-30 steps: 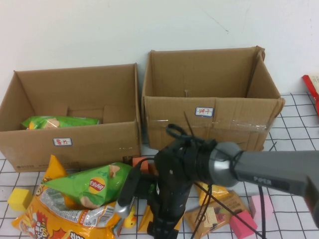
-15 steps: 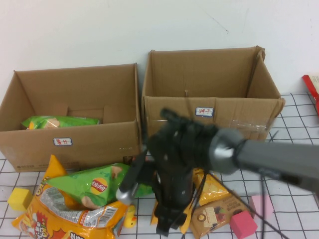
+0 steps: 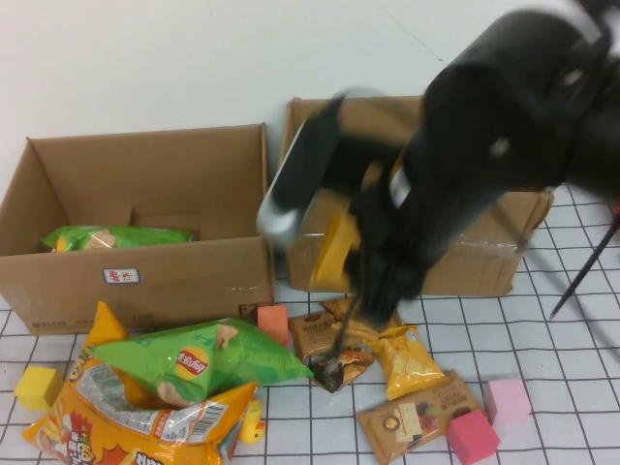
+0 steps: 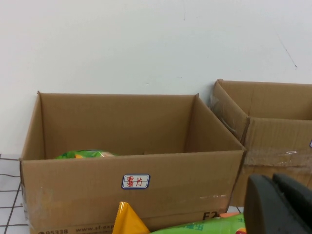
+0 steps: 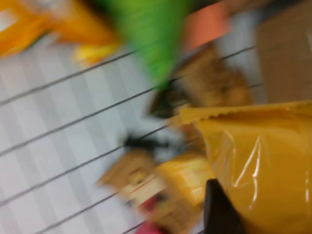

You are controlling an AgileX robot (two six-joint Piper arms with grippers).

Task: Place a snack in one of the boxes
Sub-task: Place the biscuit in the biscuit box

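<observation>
My right gripper (image 3: 360,260) is raised in front of the right box (image 3: 484,263) and shut on a yellow-orange snack packet (image 3: 337,248), which hangs just before that box's front wall. In the right wrist view the packet (image 5: 263,156) fills the space beside one dark finger (image 5: 220,210). The left box (image 3: 145,283) holds a green chip bag (image 3: 116,235). My left gripper (image 4: 274,187) is shut and empty, high in front of the left box (image 4: 73,195); it is out of the high view.
On the gridded table lie a green Lay's bag (image 3: 194,358), a big orange bag (image 3: 126,426) and small brown packets (image 3: 334,339) (image 3: 417,412). Foam blocks lie around them: pink (image 3: 509,399), yellow (image 3: 39,386), orange (image 3: 273,322). A small duck (image 3: 254,421) is there too.
The right arm has risen from low over the snacks to the front of the right box, lifting the yellow-orange packet. Its jaws closed on the packet.
</observation>
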